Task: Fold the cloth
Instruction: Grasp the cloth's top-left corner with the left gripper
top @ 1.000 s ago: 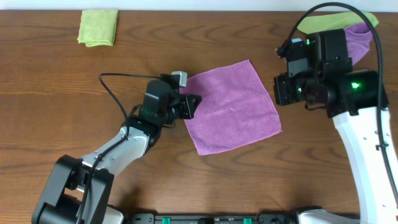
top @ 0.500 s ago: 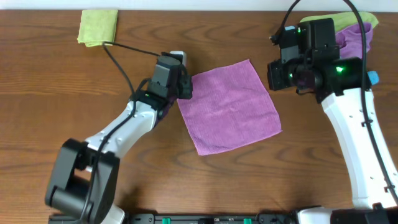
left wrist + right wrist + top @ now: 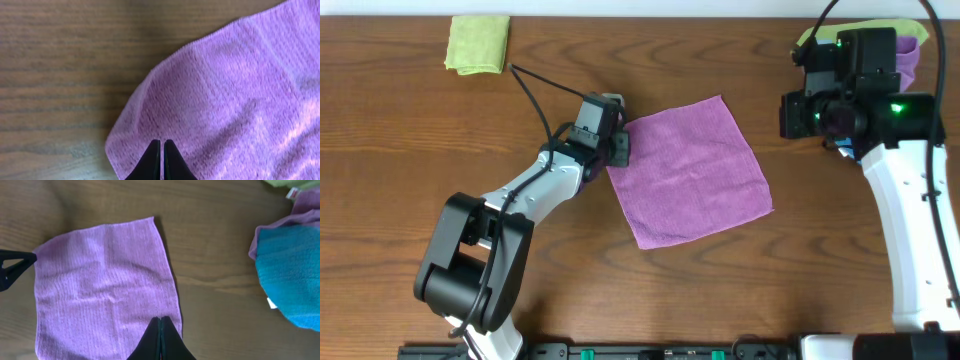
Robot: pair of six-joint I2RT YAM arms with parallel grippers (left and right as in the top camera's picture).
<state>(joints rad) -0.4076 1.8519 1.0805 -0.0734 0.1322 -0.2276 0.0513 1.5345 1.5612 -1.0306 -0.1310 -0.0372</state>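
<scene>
The violet-purple cloth (image 3: 695, 170) lies spread flat on the wooden table, turned like a diamond. My left gripper (image 3: 620, 148) is at its left corner. In the left wrist view the gripper (image 3: 161, 142) is shut, its tips over the cloth (image 3: 225, 100) just inside that rounded corner, with no fabric between them. My right gripper (image 3: 802, 112) hangs well above the table to the right of the cloth. Seen from the right wrist, the shut gripper (image 3: 160, 319) lines up with the near edge of the cloth (image 3: 105, 280) far below it.
A folded lime-green cloth (image 3: 478, 43) lies at the far left. At the far right corner is a pile: a green cloth (image 3: 820, 38), a purple one (image 3: 908, 62) and a bright blue one (image 3: 292, 275). Bare wood surrounds the spread cloth.
My left arm has shifted a little and its gripper has stayed at the cloth's left corner. My right arm has drawn away to the far right. The cloth has not moved.
</scene>
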